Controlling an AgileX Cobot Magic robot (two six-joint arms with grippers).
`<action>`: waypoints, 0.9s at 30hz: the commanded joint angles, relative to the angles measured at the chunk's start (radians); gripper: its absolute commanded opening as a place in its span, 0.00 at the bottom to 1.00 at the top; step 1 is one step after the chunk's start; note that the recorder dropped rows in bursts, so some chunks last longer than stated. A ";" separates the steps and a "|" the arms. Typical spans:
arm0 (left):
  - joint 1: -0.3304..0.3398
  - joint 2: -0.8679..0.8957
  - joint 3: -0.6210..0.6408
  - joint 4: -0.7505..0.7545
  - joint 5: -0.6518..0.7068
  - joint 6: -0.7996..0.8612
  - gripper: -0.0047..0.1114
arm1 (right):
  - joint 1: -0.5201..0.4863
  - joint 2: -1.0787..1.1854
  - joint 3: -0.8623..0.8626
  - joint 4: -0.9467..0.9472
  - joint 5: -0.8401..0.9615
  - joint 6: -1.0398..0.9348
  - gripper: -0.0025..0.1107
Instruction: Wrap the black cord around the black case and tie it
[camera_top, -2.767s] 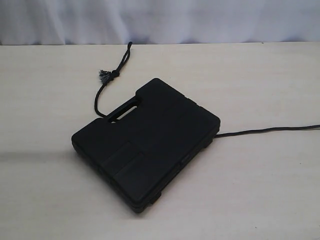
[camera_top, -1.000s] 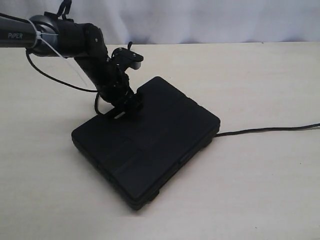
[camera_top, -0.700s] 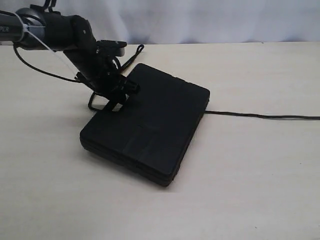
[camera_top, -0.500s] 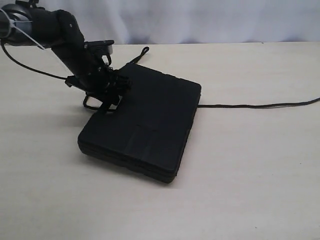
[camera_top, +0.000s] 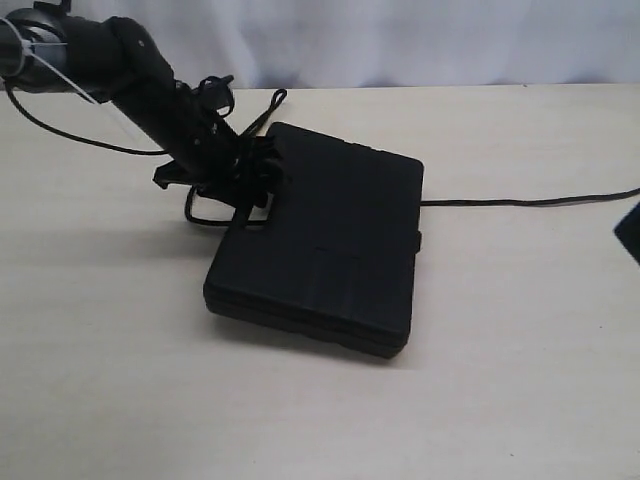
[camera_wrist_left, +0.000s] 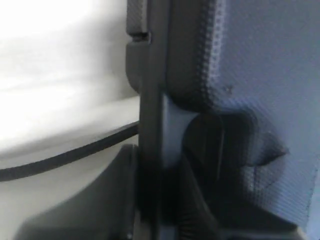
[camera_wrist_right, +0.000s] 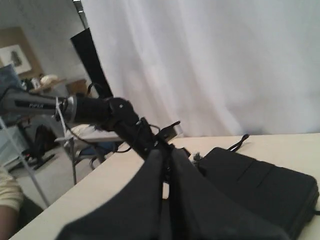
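Observation:
The black case (camera_top: 330, 250) lies flat in the middle of the table. My left gripper (camera_top: 255, 182) is shut on its handle at the case's far left corner; close up, the handle bar (camera_wrist_left: 150, 125) sits between the two fingers (camera_wrist_left: 100, 205). The black cord (camera_top: 520, 202) runs from under the case's right side to the right edge of view. Its other part loops on the table by the handle (camera_top: 197, 212) and ends beyond the case (camera_top: 272, 103). A small frayed tuft (camera_wrist_right: 196, 156) shows beside the case (camera_wrist_right: 260, 185). My right gripper (camera_wrist_right: 166, 152) is shut and holds nothing.
The left arm (camera_top: 120, 60) reaches in from the upper left with its own thin cables hanging. A dark piece of the right gripper (camera_top: 630, 232) pokes in at the right edge. White curtain behind the table; pale tabletop (camera_top: 300, 410) all round.
The left arm came in and took hold of the case handle. The case has turned and slid right since half a second ago. The right gripper now shows at the right edge.

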 joint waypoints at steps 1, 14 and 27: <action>0.000 -0.051 -0.020 -0.124 -0.071 -0.011 0.04 | 0.003 0.167 -0.072 0.005 0.103 -0.068 0.06; -0.002 -0.180 -0.020 -0.172 -0.125 0.097 0.04 | 0.003 0.505 -0.093 0.015 0.103 -0.143 0.06; -0.002 -0.180 -0.020 -0.328 -0.114 0.196 0.04 | 0.287 0.784 -0.168 -0.048 0.098 -0.297 0.06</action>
